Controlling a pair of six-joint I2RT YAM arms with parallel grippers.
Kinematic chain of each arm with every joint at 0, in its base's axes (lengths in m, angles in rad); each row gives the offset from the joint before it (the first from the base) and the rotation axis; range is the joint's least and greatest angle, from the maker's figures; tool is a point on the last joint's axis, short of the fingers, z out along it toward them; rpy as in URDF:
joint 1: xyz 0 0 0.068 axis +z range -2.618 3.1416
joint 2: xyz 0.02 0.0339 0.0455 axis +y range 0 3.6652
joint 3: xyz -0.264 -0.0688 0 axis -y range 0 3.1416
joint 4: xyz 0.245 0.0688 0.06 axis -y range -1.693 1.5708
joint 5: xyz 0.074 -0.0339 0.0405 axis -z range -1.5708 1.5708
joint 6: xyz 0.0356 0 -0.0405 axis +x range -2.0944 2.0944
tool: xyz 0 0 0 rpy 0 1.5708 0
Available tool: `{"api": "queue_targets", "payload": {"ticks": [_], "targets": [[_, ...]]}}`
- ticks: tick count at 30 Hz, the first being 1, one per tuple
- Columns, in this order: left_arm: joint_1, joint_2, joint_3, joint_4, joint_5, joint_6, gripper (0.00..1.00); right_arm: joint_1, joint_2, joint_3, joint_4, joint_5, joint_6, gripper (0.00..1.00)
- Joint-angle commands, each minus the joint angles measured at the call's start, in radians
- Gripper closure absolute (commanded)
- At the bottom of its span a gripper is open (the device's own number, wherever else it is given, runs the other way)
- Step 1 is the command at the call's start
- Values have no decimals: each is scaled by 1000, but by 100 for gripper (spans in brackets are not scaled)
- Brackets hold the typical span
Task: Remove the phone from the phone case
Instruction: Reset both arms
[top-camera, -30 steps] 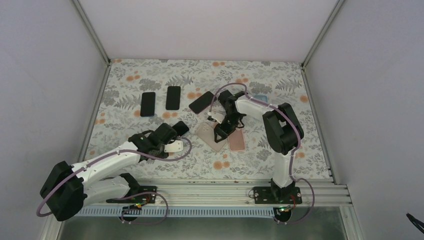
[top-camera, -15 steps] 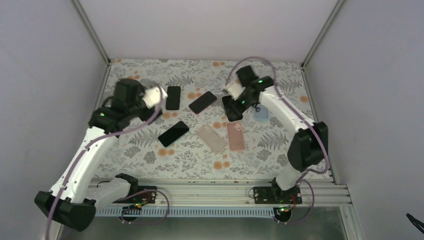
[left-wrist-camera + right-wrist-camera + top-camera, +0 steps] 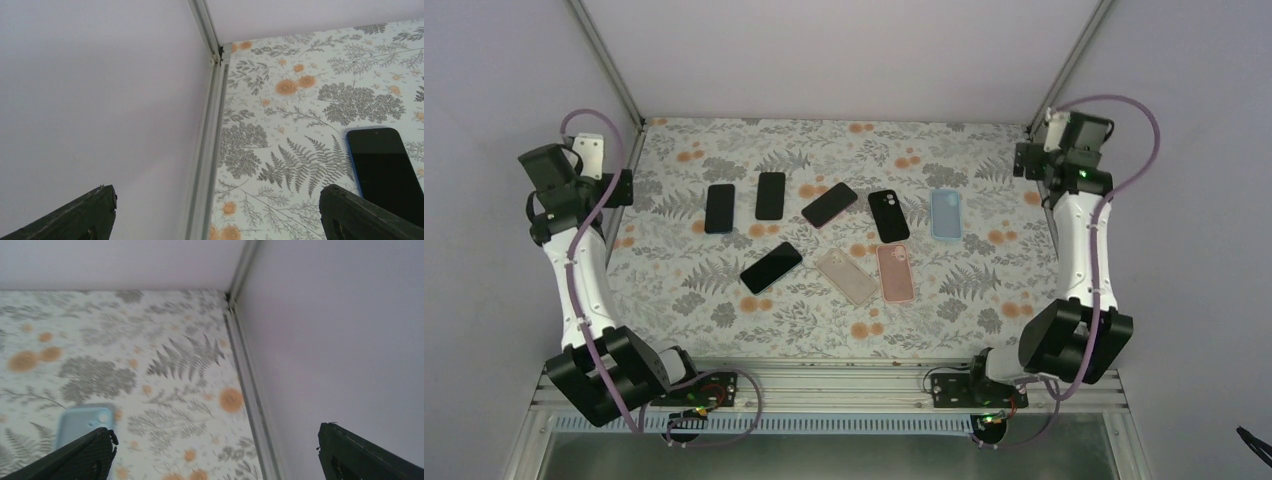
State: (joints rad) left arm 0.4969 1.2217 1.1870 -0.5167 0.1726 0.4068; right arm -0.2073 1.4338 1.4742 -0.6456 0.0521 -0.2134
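Note:
Four dark-screened phones lie face up on the floral table: one phone [image 3: 720, 208] at the left, also in the left wrist view [image 3: 385, 170], and others [image 3: 770, 195], [image 3: 829, 204], [image 3: 771, 267]. Four phone cases lie back up: black [image 3: 888, 216], light blue [image 3: 945, 215] [image 3: 85, 422], beige [image 3: 846, 276] and pink [image 3: 896, 272]. I cannot tell whether any case holds a phone. My left gripper [image 3: 616, 187] [image 3: 217, 200] hangs open and empty by the left wall. My right gripper [image 3: 1032, 160] [image 3: 215, 440] hangs open and empty by the right wall.
White walls with metal corner posts [image 3: 609, 62] [image 3: 1064, 70] close in the table on three sides. A metal rail [image 3: 844, 380] carrying both arm bases runs along the near edge.
Both arms have swung up and away from the phones and cases at mid-table to the side walls. Both grippers have opened wide. The black case now lies uncovered.

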Motion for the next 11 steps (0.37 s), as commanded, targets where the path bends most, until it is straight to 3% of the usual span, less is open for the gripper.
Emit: {"api": "queue_targets", "payload": {"ticks": [1, 11], "targets": [[4, -63, -117, 142, 1, -97, 0, -57, -52, -178, 153, -43, 34, 0], [6, -54, -206, 161, 108, -127, 0, -57, -17, -310, 251, -51, 18, 0]]}}
